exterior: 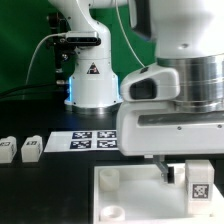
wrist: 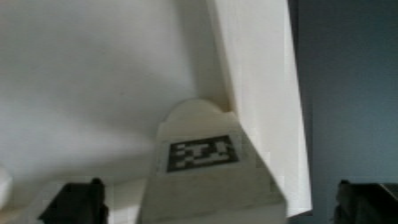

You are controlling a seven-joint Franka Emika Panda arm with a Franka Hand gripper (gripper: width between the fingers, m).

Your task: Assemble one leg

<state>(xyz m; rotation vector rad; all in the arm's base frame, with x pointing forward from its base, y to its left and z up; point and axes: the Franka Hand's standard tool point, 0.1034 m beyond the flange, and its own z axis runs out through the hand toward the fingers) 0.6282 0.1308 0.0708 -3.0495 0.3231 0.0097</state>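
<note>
- White plastic almost everywhere: large white plate (exterior: 135,195) low in the exterior view, round corner socket (exterior: 104,177) near its far corner on that view's left, second socket (exterior: 113,212) close to its near edge.
- Leg (exterior: 199,184) upright at the plate's side toward the exterior view's right, black-and-white tag facing the camera; whether resting in a socket or just above the plate, cannot tell.
- Gripper (exterior: 168,170) directly above the plate, a dark finger (exterior: 163,171) just beside the leg on the exterior view's left; other finger hidden behind the leg.
- In the wrist view, leg (wrist: 203,150) tagged and centred between two dark fingertips (wrist: 77,202), clear gaps on both sides: fingers spread, gripping nothing.
- Long white bar edge (wrist: 258,90) running from the leg's top into the distance in the wrist view, pale surface on one side, dark table on the other.
- Marker board (exterior: 92,142) flat on the table just beyond the plate's far edge, partly covered by the arm housing.
- Two more small white blocks (exterior: 31,148) (exterior: 5,151) beyond the plate toward the exterior view's left, well apart from the plate, bare black table (exterior: 45,190) between.
- Open room over the plate's half toward the exterior view's left; crowded above the leg.
- Behind the plate: robot base (exterior: 92,75), cables, green backdrop (exterior: 20,40).
</note>
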